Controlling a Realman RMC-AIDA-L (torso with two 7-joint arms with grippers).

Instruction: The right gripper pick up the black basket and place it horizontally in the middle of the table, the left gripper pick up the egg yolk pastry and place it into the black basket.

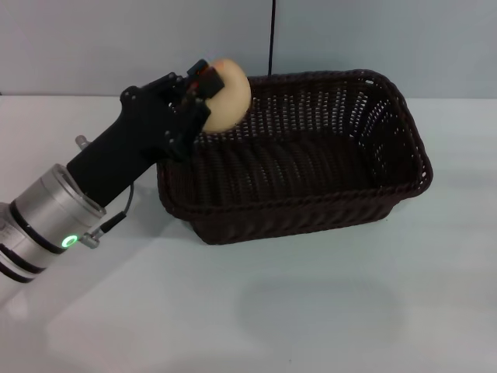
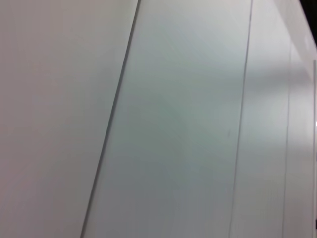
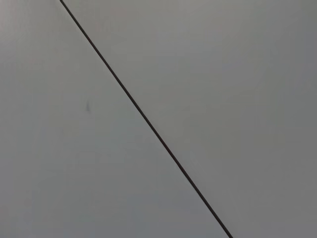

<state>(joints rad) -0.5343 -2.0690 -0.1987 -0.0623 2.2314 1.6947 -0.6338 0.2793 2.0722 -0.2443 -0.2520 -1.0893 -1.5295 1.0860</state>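
Fingers of my left gripper (image 1: 208, 87) pinch the egg yolk pastry (image 1: 227, 95) over the black basket (image 1: 311, 163) rim; dropped now, I think it could bounce out.

The big dark brown woven wicker basket (image 1: 311, 167) looks rough and bumpy. The small round pale bun (image 1: 227, 97) looks smooth and soft. The flat white table (image 1: 326, 311) looks smooth and matt.

the left gripper (image 1: 203, 87) is matte black with small red-orange details, on a silver, black-ringed wrist with a green light and thin cable.
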